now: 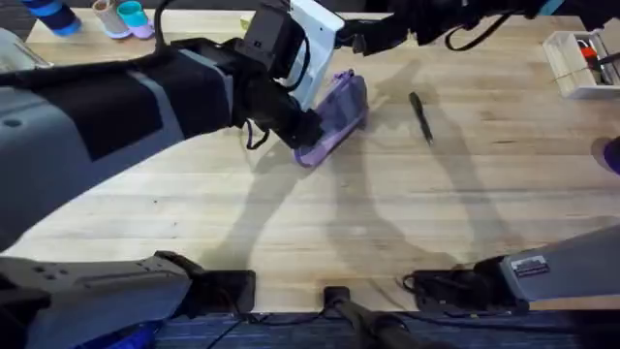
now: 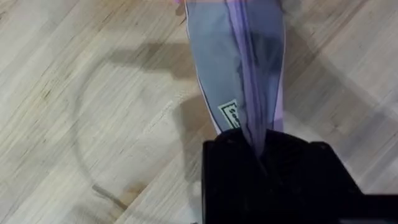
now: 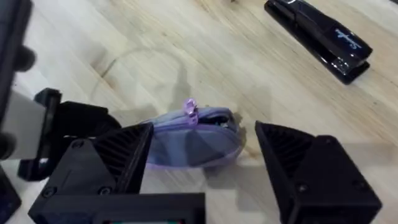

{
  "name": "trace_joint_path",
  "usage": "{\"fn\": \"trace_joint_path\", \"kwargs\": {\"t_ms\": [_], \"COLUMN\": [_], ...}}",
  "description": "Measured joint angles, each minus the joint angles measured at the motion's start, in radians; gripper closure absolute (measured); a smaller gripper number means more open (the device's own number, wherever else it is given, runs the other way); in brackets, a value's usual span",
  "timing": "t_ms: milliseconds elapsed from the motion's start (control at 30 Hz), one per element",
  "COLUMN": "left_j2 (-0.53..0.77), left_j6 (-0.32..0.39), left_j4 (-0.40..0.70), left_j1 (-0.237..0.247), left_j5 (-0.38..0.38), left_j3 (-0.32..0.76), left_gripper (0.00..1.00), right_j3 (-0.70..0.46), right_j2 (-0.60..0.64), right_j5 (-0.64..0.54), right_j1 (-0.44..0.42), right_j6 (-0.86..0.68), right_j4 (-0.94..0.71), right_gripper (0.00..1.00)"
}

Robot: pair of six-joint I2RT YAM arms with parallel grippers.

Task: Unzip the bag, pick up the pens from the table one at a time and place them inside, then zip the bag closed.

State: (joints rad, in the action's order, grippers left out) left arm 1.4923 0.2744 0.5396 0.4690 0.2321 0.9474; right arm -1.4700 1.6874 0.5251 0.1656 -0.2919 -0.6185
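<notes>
1. From overhead I see the small lilac-purple fabric pencil pouch (image 1: 334, 116) lying on the pale wooden butcher-block table (image 1: 387, 223), just right of the middle and toward the far side.
2. My left gripper (image 1: 305, 131) reaches in from the left and meets the near end of the pouch; in the left wrist view its black fingers (image 2: 273, 174) are pinched together on the pouch (image 2: 239, 68) right at the zip seam, beside a small printed label.
3. My right gripper (image 3: 202, 162) sits above the far end of the pouch, its black fingers (image 3: 311, 168) spread wide with the pouch (image 3: 193, 140) visible between them, not touched as far as I can tell.
4. In the right wrist view a small purple zip pull (image 3: 189, 109) stands up from the top of the pouch, and the zip looks partly open beside the pull.
5. A black stapler (image 1: 420, 116) lies on the bare wood to the right of the pouch, near it but apart.
6. The glossy black stapler (image 3: 320, 37) rests on the table beyond the pouch in the right wrist view.
7. A white tray with red-tipped markers (image 1: 579, 60) sits at the far right edge, well apart from the pouch.
</notes>
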Motion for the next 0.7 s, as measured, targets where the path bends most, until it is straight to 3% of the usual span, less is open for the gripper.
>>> {"fn": "trace_joint_path", "kwargs": {"t_ms": [233,600,700], "left_j2": [0.000,0.000,0.000], "left_j6": [0.000,0.000,0.000], "left_j4": [0.000,0.000,0.001], "left_j1": [0.000,0.000,0.000], "left_j5": [0.000,0.000,0.000], "left_j3": [0.000,0.000,0.000], "left_gripper": [0.956,0.956,0.956], "right_j3": [0.000,0.000,0.000], "right_j2": [0.105,0.244,0.261], "right_j5": [0.000,0.000,-0.001], "right_j1": [0.050,0.120,0.124], "right_j6": [0.001,0.000,0.000], "right_j4": [0.092,0.104,0.114], "right_gripper": [0.006,0.006,0.048]}}
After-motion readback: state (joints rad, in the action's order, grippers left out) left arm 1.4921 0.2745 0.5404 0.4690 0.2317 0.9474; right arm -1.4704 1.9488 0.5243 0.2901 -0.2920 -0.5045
